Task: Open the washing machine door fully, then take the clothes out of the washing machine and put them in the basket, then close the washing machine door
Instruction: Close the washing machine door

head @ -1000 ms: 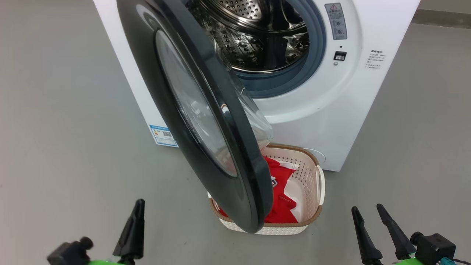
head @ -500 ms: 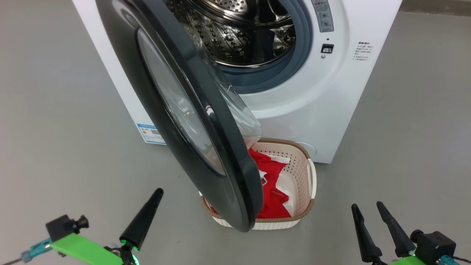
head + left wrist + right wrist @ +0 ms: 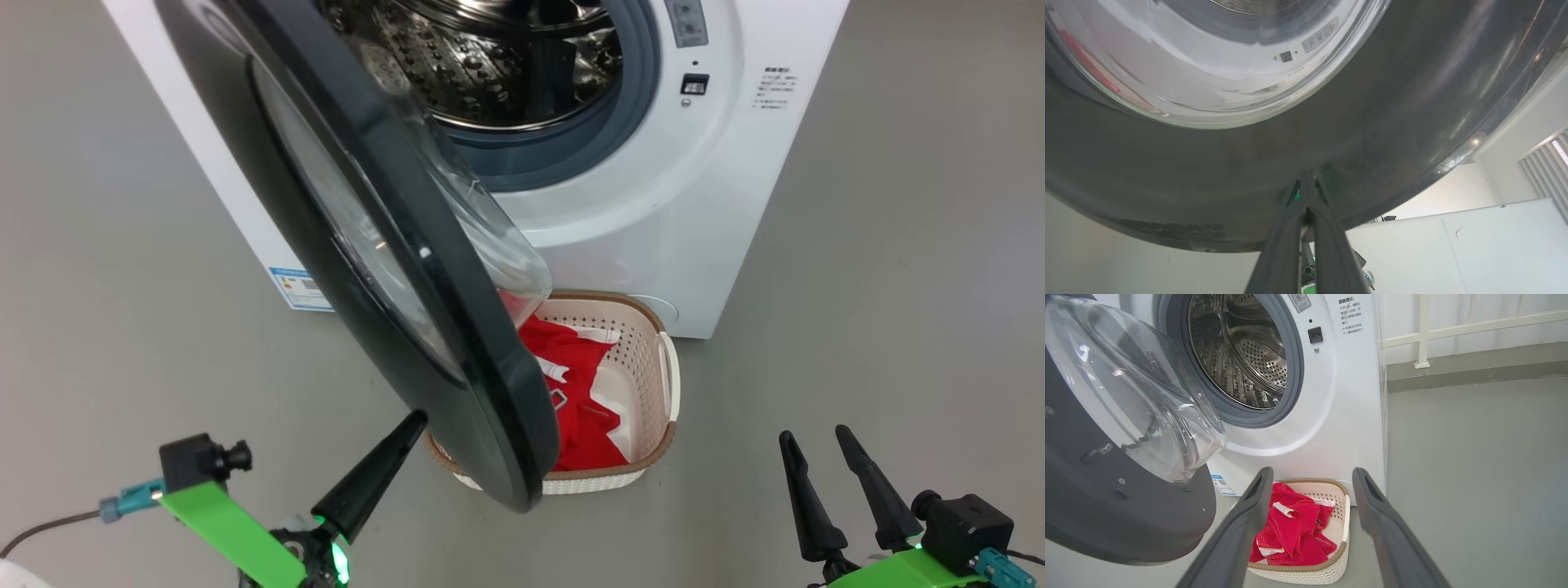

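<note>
The washing machine [image 3: 694,229] stands with its door [image 3: 490,408] swung out towards me, black rim and glass bowl over the basket [image 3: 655,367]. The steel drum [image 3: 1241,355] looks bare. The red clothes [image 3: 571,376] lie in the basket, partly hidden by the door. My left gripper [image 3: 413,422] is shut with nothing held, its tips [image 3: 1308,175] at the outer face of the door [image 3: 1412,102] low on the rim; whether they touch I cannot tell. My right gripper [image 3: 813,437] stands open at the lower right, off the basket. In the right wrist view the open right gripper [image 3: 1312,470] points at the clothes [image 3: 1290,531] and basket [image 3: 1306,566].
Grey floor [image 3: 898,286] lies all around. A blue label sticker [image 3: 300,287] sits low on the machine's left side. A white wall and railing [image 3: 1423,330] rise behind the machine on the right. A cable [image 3: 41,527] trails from my left wrist.
The head camera has shifted, so the whole scene sits further left. My left gripper has risen and reached in from the lower left to the door's lower rim. The right gripper has stayed put.
</note>
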`<state>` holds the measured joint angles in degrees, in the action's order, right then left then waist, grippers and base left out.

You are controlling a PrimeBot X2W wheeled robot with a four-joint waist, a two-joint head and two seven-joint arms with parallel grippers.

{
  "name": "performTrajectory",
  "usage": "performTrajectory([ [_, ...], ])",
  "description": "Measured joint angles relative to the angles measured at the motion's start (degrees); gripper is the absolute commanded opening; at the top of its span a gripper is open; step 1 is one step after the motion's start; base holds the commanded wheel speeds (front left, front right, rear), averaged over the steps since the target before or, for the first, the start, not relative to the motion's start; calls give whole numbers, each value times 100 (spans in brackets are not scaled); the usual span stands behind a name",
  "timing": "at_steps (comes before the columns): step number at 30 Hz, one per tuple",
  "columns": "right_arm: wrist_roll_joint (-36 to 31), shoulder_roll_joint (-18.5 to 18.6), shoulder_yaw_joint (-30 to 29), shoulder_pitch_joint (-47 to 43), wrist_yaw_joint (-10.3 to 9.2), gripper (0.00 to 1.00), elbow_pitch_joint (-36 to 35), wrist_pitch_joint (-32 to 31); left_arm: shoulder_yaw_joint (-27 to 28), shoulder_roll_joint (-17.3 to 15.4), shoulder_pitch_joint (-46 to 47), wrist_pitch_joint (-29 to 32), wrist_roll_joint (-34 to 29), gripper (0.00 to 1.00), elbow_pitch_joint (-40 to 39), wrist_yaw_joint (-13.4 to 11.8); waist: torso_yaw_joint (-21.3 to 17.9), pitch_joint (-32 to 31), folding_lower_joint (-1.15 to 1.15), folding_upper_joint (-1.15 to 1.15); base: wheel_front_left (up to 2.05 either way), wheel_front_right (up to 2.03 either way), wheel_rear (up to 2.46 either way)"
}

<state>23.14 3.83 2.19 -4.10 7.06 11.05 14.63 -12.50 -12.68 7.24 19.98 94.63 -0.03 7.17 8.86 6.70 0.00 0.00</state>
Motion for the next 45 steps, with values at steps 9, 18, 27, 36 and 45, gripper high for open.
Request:
performTrajectory([
  [9,8,-2,-2,140,0,100,-7,0,-34,245,173,256,-197,0,2,-1,-275,137,0,0,0,0,0],
  [18,16,-21,4,229,0,100,-7,0,0,301,412,314,-371,0,41,-1,-599,258,0,0,0,0,0],
  [27,49,-38,8,340,0,100,-5,0,-97,449,842,149,-601,0,324,-1,-935,383,0,0,0,0,0],
  [36,58,-65,7,502,0,100,-12,0,-249,499,1490,-304,-816,0,816,-1,-1241,596,0,0,0,0,0],
  [45,137,-94,10,715,0,100,-10,0,-492,475,2284,-993,-1102,0,1346,-1,-1584,853,0,0,0,0,0],
])
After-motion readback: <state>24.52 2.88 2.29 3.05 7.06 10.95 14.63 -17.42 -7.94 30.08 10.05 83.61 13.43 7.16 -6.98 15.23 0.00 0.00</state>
